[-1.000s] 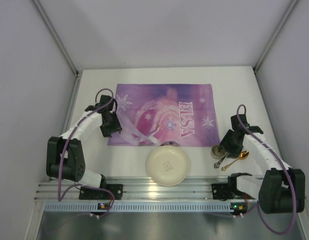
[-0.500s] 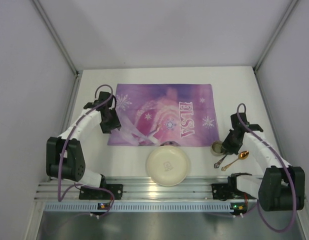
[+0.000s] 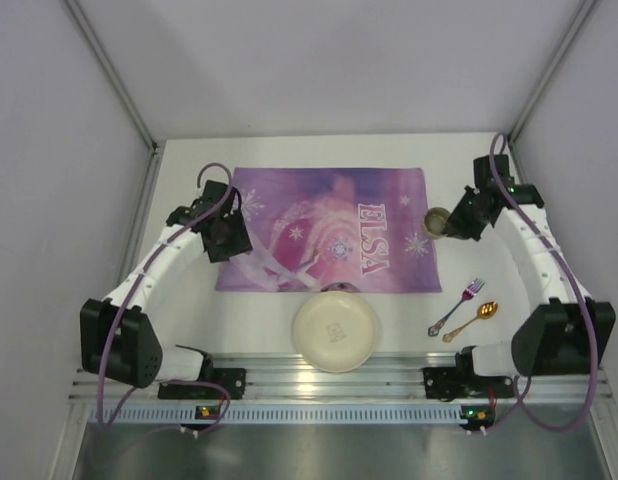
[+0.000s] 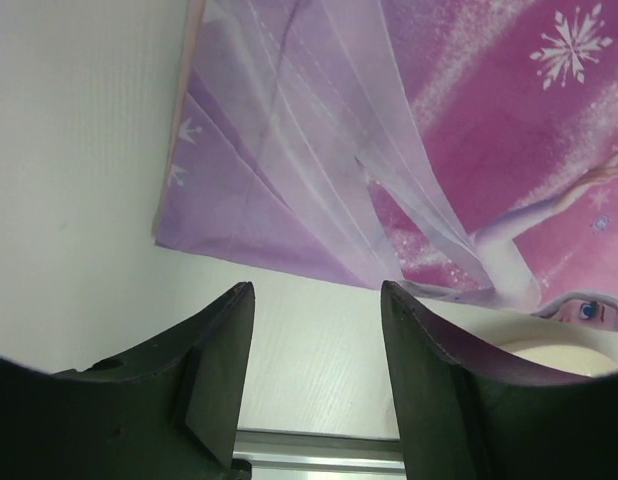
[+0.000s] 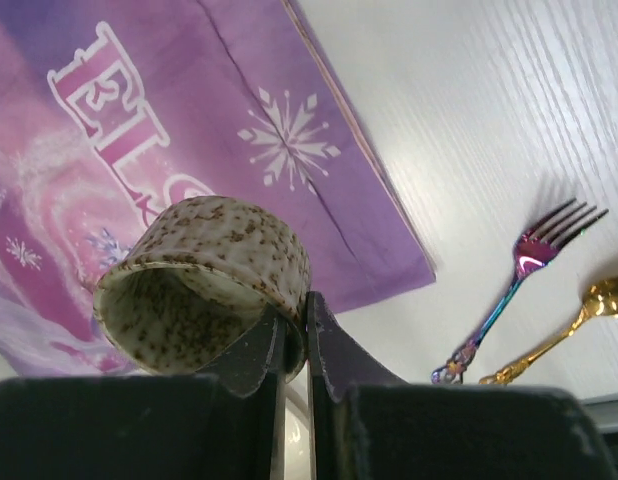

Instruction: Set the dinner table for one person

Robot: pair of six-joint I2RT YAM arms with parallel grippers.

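Since the right hand (image 5: 289, 325), pinching the speckled beige ceramic cup (image 5: 204, 260), has lifted it up beside the purple cloth placemat's (image 3: 309, 200) right edge, release probably follows.

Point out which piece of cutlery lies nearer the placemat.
The fork, tined and rainbow-tinted. It lies on the placemat's side of the gold spoon, which sits further right, towards the table edge.
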